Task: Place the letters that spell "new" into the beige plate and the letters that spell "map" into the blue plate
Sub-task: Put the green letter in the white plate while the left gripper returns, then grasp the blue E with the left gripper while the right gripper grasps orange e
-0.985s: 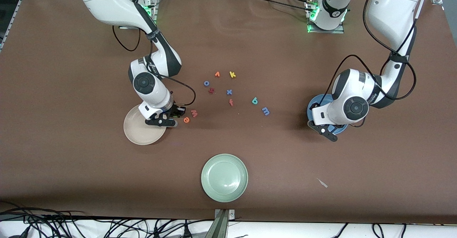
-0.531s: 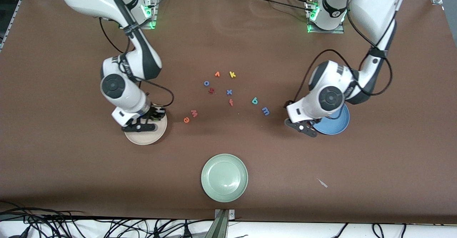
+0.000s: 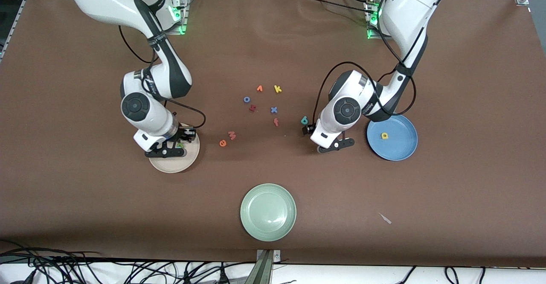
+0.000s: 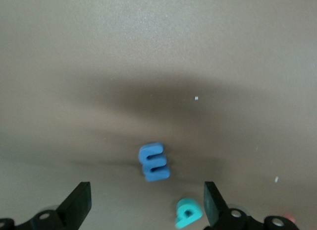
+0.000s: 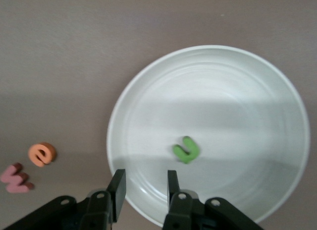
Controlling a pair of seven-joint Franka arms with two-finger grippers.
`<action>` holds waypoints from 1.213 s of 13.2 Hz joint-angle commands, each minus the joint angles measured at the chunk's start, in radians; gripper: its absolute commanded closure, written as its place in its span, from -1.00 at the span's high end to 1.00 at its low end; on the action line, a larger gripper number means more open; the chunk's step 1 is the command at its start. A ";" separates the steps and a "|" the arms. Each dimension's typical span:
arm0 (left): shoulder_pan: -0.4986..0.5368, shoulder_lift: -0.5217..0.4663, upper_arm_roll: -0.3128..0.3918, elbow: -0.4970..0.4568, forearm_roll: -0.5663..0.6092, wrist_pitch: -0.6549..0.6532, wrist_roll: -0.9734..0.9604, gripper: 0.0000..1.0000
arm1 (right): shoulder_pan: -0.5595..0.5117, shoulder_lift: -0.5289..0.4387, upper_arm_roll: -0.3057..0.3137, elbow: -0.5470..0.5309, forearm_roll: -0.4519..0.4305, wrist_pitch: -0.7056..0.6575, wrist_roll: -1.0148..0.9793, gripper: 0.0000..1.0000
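The green n lies loose in the beige plate, also seen as beige plate. My right gripper hangs over the plate's rim, open a little, nothing between its fingers; in the front view the right gripper is over that plate. The orange e and pinkish w lie on the table beside the plate. My left gripper is open wide above the blue m, with the teal p beside one finger. The yellow a lies in the blue plate.
A pale green plate sits nearest the front camera. Spare letters are scattered mid-table: orange v-like letter, yellow k, blue o, dark red letter, blue x, red f. A white scrap lies toward the left arm's end.
My right gripper rose, still over the beige plate, opened, and the green n now lies in it. My left arm swung from the blue plate to above the m, uncovering the yellow a.
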 commanded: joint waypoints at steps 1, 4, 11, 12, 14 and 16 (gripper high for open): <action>-0.009 0.045 0.009 0.030 -0.031 0.078 -0.085 1.00 | 0.072 0.059 0.013 0.045 0.009 0.044 0.144 -0.06; -0.009 0.058 0.009 0.009 -0.025 0.079 -0.090 1.00 | 0.134 0.147 0.013 0.180 0.012 0.039 0.278 0.05; -0.015 0.055 0.009 0.004 -0.014 0.077 -0.087 -0.82 | 0.137 0.212 0.014 0.188 0.002 0.108 0.300 0.19; -0.015 0.055 0.009 0.007 -0.014 0.077 -0.087 -0.99 | 0.138 0.213 0.014 0.188 0.007 0.116 0.300 0.19; -0.009 0.052 0.009 0.013 -0.014 0.077 -0.062 -1.00 | 0.141 0.215 0.014 0.184 0.007 0.119 0.313 0.19; -0.006 0.033 0.015 0.019 -0.014 0.042 -0.025 -1.00 | 0.143 0.215 0.014 0.176 0.007 0.119 0.315 0.13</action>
